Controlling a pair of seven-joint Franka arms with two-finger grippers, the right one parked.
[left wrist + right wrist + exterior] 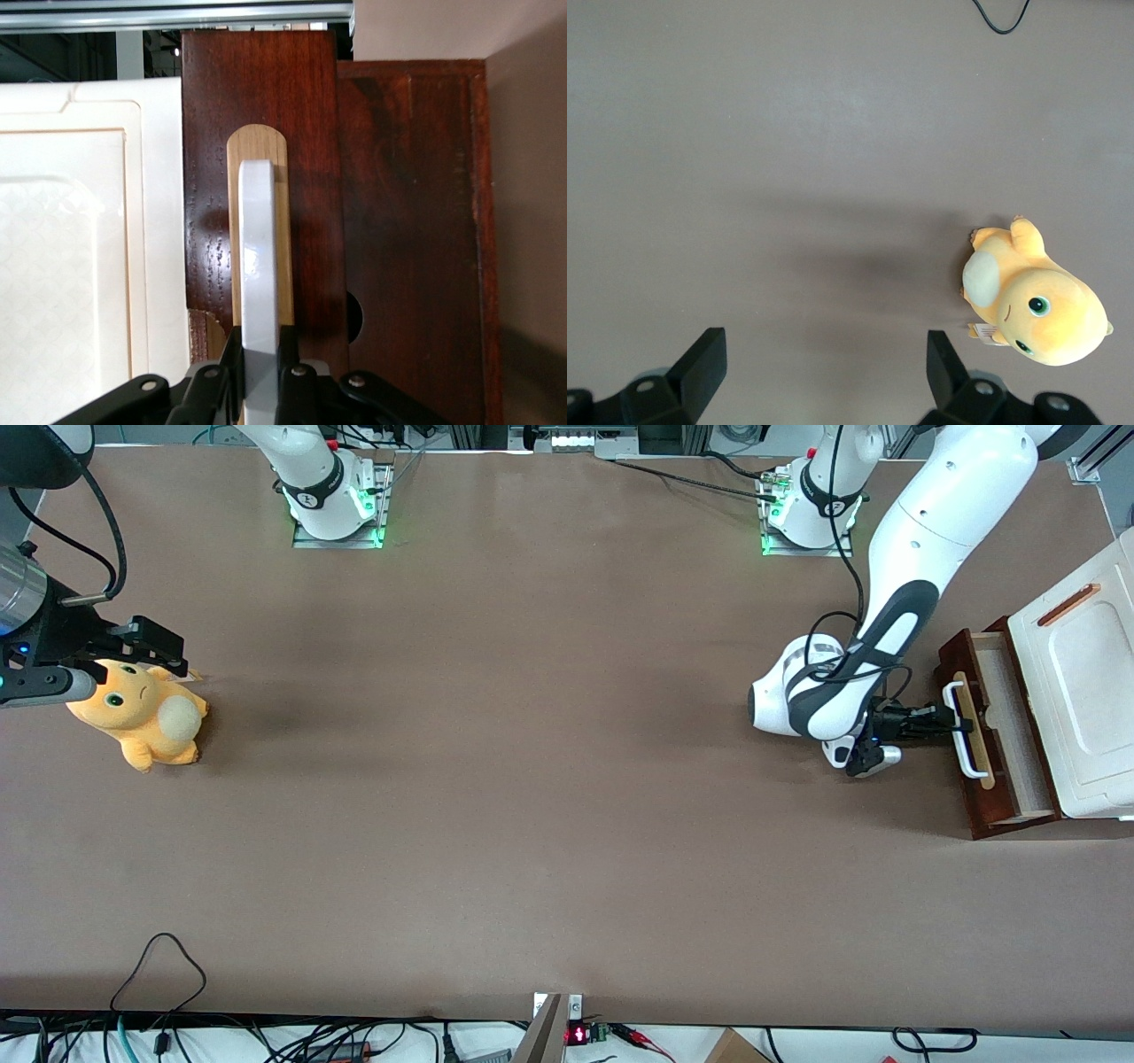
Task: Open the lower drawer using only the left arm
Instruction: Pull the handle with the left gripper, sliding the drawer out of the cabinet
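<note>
Dark red-brown wooden lower drawer [999, 737] pulled partly out, at the working arm's end of the bench.
Glossy white left arm [895, 593] bent low, small black two-finger tool [946, 723] pinching white loop handle [260, 292].

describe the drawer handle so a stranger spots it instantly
Find the white cabinet at the working arm's end of the table. Its lower drawer juts out, dark red-brown. The handle is the white loop on its tan strip, pinched by the black gripper.
</note>
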